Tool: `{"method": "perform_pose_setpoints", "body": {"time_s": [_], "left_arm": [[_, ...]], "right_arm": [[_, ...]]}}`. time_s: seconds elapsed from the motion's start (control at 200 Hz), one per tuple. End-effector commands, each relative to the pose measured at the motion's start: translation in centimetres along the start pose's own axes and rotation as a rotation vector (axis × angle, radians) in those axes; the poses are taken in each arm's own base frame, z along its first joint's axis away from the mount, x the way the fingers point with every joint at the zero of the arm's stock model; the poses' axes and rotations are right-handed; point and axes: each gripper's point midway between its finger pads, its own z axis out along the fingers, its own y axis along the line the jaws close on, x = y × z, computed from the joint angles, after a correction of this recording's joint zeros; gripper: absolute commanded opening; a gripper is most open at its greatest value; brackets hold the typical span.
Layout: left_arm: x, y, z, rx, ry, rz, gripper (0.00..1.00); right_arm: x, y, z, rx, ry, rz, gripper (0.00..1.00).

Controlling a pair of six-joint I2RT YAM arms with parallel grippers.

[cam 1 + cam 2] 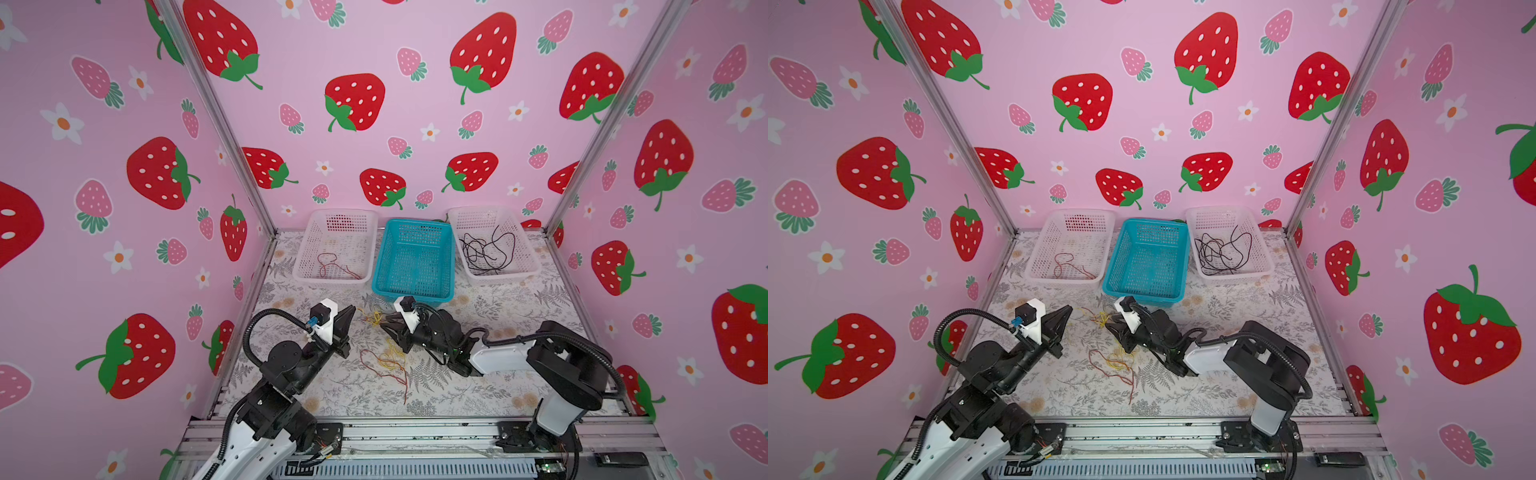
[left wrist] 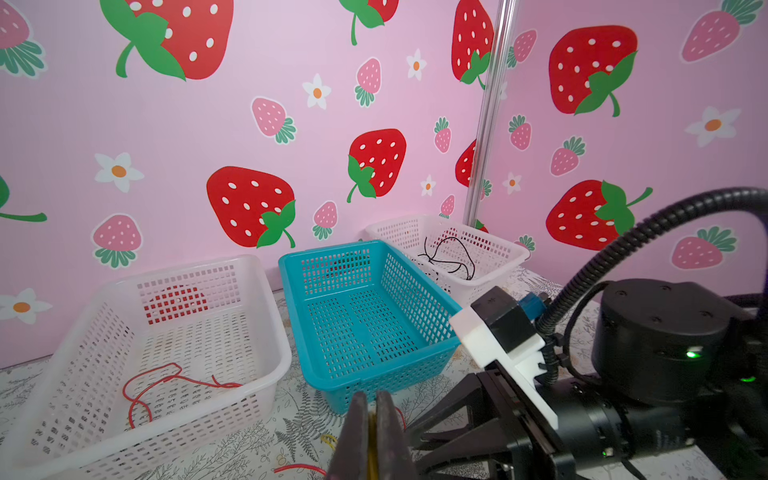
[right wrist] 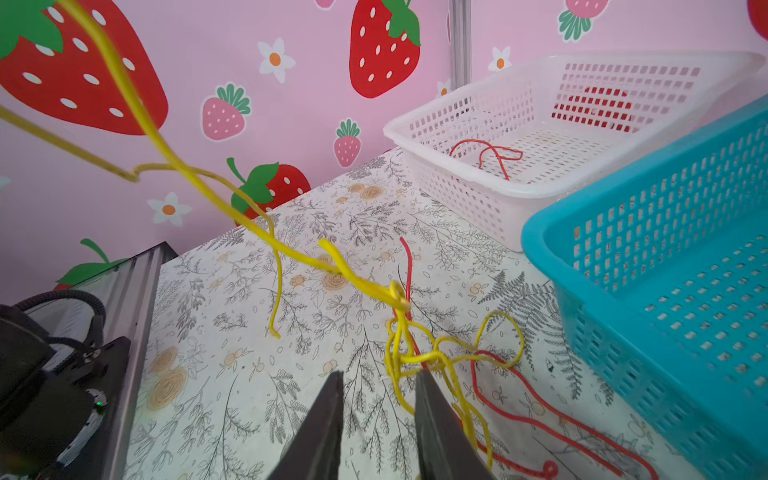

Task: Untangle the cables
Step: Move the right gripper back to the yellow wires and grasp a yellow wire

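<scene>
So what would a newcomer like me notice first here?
Probably the strawberry wallpaper on every wall. Then the blue basket at the back, between the left white basket with a red cable and the right white basket with black cables. Nearer, a red-and-yellow tangle lies mid floral table.

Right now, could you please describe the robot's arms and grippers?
The left arm and right arm have white shells and black joints. Black corrugated hoses run along each to black cameras on white brackets. The left gripper and right gripper have dark wedge-shaped fingers.
</scene>
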Motion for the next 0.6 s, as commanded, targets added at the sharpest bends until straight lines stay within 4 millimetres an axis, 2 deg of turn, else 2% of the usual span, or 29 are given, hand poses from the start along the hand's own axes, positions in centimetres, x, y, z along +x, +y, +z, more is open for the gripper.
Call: {"method": "perform_pose_setpoints", "body": {"time_s": [0.0, 0.115, 0.28, 0.51, 0.595], "left_arm": [[-1.3, 0.1, -0.2, -0.008, -0.056, -0.010, 0.00], [-1.2, 0.2, -0.3, -0.013, -0.055, -0.005, 0.00], [-1.2, 0.4, -0.4, -0.022, -0.060, -0.003, 0.00], [-1.2, 0.5, -0.5, -0.032, -0.061, 0.001, 0.00], [-1.2, 0.5, -0.4, -0.030, -0.060, 0.000, 0.00]], "right_arm": [[-3.6, 0.4, 0.7, -0.007, -0.125, -0.035, 0.32], [-3.6, 0.7, 1.3, -0.029, -0.127, -0.029, 0.31], [-2.4, 0.4, 1.8, -0.025, -0.106, -0.022, 0.27], [-1.3, 0.6, 1.6, -0.046, -0.098, -0.003, 0.27], [-1.3, 0.5, 1.7, -0.039, -0.102, -0.004, 0.24]]}}
